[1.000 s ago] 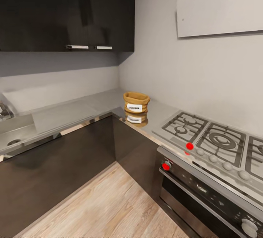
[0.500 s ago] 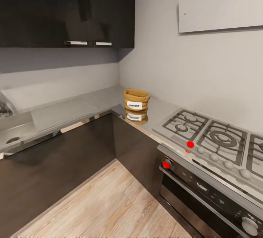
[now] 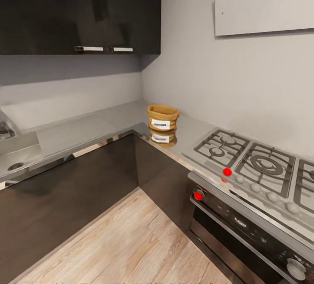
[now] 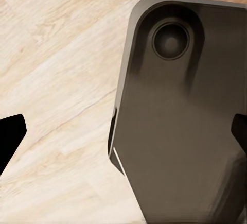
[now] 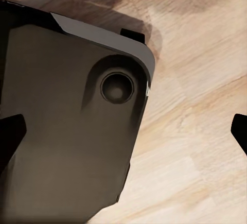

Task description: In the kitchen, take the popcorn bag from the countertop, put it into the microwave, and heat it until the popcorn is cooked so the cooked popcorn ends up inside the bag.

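Both my grippers hung over the pale wood-plank floor [image 3: 131, 249]. My left gripper [image 4: 123, 131] had its dark fingertips [image 4: 10, 136] spread wide at opposite borders of its wrist view, gripping nothing; beneath it lay the dark rounded robot base panel [image 4: 180, 121]. My right gripper [image 5: 123, 131] was spread equally wide and likewise empty, with open floor beside the base panel.

In the head view, the floor formed an open wedge bounded by the dark lower cabinets [image 3: 65, 192] on the left and the dark built-in oven [image 3: 244, 231] on the right. Above the oven sat the grey gas hob with grates [image 3: 253, 164]. The long grey glossy countertop [image 3: 74, 136] wrapped the corner. The small tan-brown paper popcorn bag with a white label [image 3: 162, 118] stood upright near the counter's inside corner edge, beside the hob but apart from it. Dark upper cabinets [image 3: 78, 9] hung beyond.
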You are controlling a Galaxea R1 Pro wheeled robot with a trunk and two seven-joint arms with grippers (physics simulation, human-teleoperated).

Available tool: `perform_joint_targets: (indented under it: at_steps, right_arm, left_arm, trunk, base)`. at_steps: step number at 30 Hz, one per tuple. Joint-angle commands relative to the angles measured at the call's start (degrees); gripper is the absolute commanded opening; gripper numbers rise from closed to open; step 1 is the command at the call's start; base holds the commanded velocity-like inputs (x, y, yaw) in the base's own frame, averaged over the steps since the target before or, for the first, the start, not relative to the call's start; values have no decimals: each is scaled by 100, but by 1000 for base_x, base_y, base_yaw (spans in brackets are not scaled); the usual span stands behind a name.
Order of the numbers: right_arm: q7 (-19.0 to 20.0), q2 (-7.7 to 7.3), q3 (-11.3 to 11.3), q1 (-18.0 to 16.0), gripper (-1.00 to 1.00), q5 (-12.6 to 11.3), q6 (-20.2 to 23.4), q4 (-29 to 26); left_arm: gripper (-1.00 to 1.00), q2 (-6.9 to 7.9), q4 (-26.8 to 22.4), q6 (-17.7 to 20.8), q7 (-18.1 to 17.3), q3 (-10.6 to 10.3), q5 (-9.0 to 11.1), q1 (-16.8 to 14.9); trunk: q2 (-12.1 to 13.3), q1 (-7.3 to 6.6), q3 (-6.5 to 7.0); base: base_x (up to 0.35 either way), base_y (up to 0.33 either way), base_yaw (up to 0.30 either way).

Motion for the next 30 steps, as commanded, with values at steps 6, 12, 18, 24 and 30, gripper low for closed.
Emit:
perform_joint_targets:
  at_steps: [6, 12, 18, 24, 30]
  right_arm:
    - [-18, -4, -44, -6, 100, 50, -25, 16]
    - [-17, -4, -41, -6, 100, 50, -25, 15]
    - [-16, -4, -39, -6, 100, 53, -25, 15]
    - [-16, -4, -39, -6, 100, 63, -19, 19]
    - [-16, -4, -39, -6, 100, 67, -20, 15]
  left_arm:
    - [100, 5, 1, -18, 0, 16, 25, -2]
    - [100, 3, 1, -18, -2, 16, 24, -2]
    - [100, 8, 1, -18, -3, 21, 33, -2]
    - [100, 8, 1, -18, -3, 22, 33, -2]
    - [100, 8, 1, -17, -3, 22, 33, -2]
  trunk:
    - [-2, -1, -61]
    - [-2, -1, -117]
    - [-2, -1, -174]
    - [-2, -1, -230]
    - [-2, -1, -286]
  base:
    - [0, 0, 0]
    - [0, 0, 0]
    - [0, 0, 0]
    - [0, 0, 0]
    - [0, 0, 0]
